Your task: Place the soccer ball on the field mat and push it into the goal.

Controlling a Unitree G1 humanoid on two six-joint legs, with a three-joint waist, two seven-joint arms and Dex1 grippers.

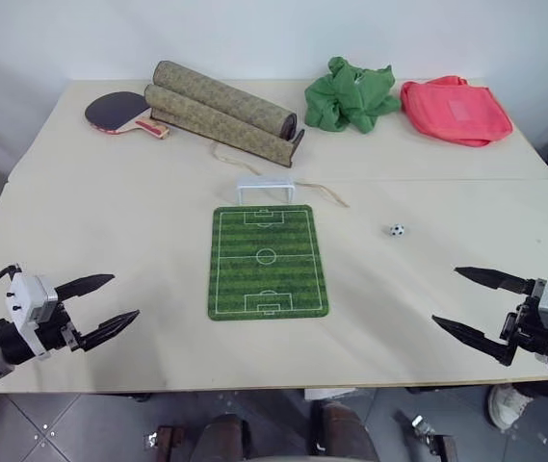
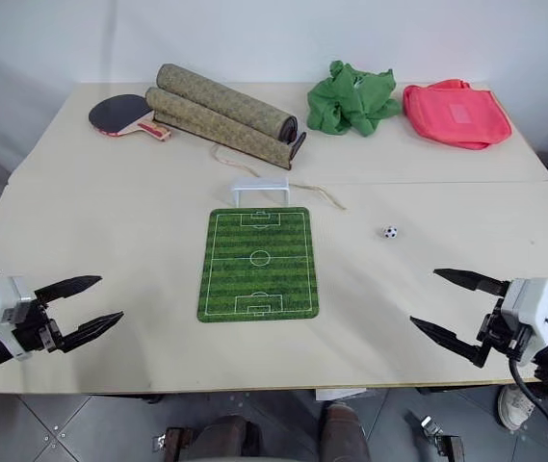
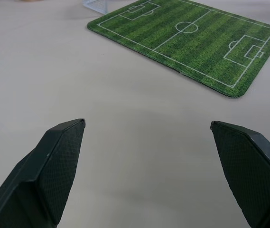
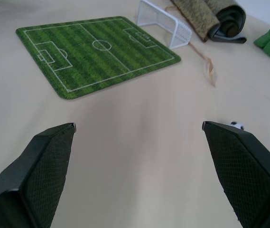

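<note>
The soccer ball (image 1: 397,230) lies on the bare tabletop (image 1: 110,221), well to the right of the field mat (image 1: 267,261) and apart from it. The white goal (image 1: 265,187) stands at the mat's far edge. Left gripper (image 1: 113,301) and right gripper (image 1: 474,304) hover near the front corners, jaws wide open and empty.
</note>
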